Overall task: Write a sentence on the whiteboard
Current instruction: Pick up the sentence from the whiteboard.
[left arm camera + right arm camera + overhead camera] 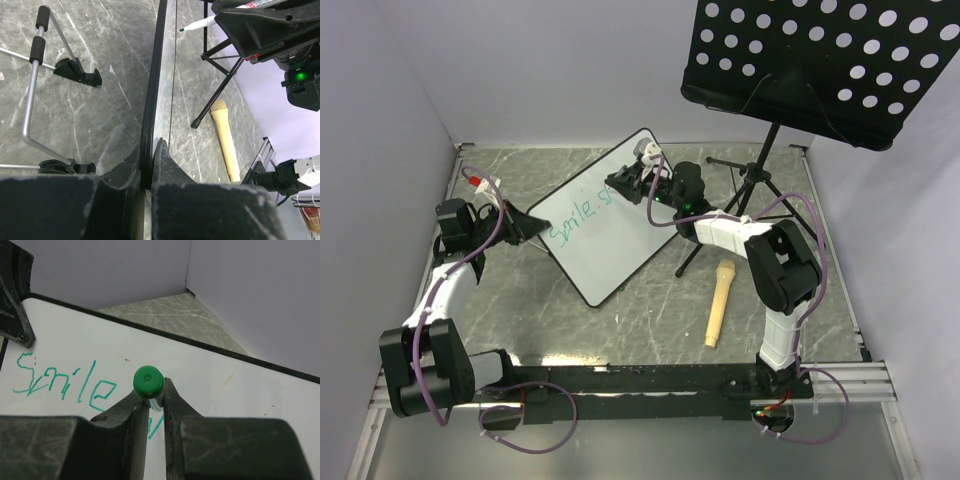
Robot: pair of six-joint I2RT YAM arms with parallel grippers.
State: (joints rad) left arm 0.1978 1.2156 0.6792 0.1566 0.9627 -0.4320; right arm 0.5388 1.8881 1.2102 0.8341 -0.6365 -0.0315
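Left arm: elbow bent, forearm reaching inward. The left gripper (525, 228) is pressed together on the whiteboard (610, 255) frame at its left edge. The left wrist view shows that frame edge-on between the fingers (165, 165) and, barely seen from above, a wire prop (30, 100) behind the board. The board sits mid-table (650, 310), turned diagonally. The teal sentence (582, 218) reads "Smile" in the right wrist view; later strokes are hidden there by the fingers.

Right arm: folded at the elbow, reaching left over the board's far part. The right gripper (630, 182) pinches a green-capped marker (148, 381) — tip contact cannot be told. A music stand (820, 60) stands far right — a tan mic (718, 302) lies beside the right arm.
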